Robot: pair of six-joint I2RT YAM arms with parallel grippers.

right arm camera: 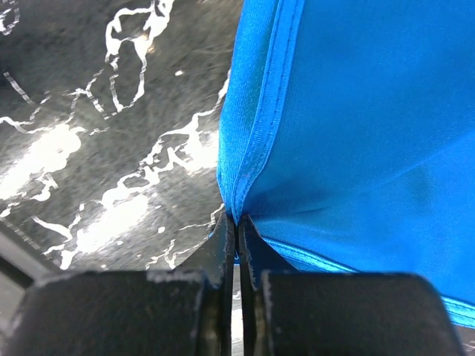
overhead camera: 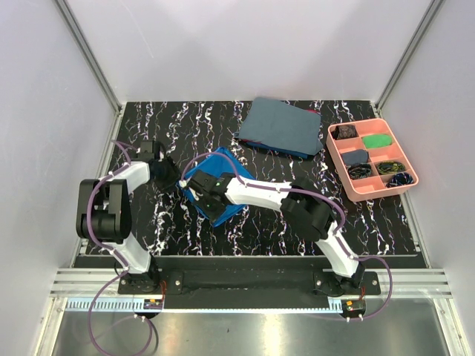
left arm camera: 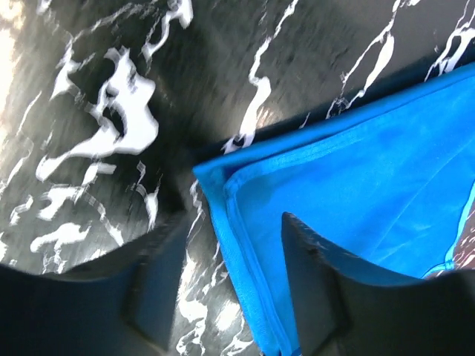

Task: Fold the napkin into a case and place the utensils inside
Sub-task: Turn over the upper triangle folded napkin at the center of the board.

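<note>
Right gripper (right arm camera: 237, 222), jaws pinched flat on the hemmed edge of the napkin (right arm camera: 356, 133); left gripper (left arm camera: 234, 222), jaws spread, straddling the napkin's corner without clamping it. The napkin lies doubled on the desk (overhead camera: 185, 222), well left of the pink tray (overhead camera: 386, 191).

A grey-blue cloth (overhead camera: 280, 127) lies folded at the far side of the black marbled table (overhead camera: 171, 119). Just right of it sits a pink tray (overhead camera: 382, 191), something green (overhead camera: 376, 139) in a far compartment.
</note>
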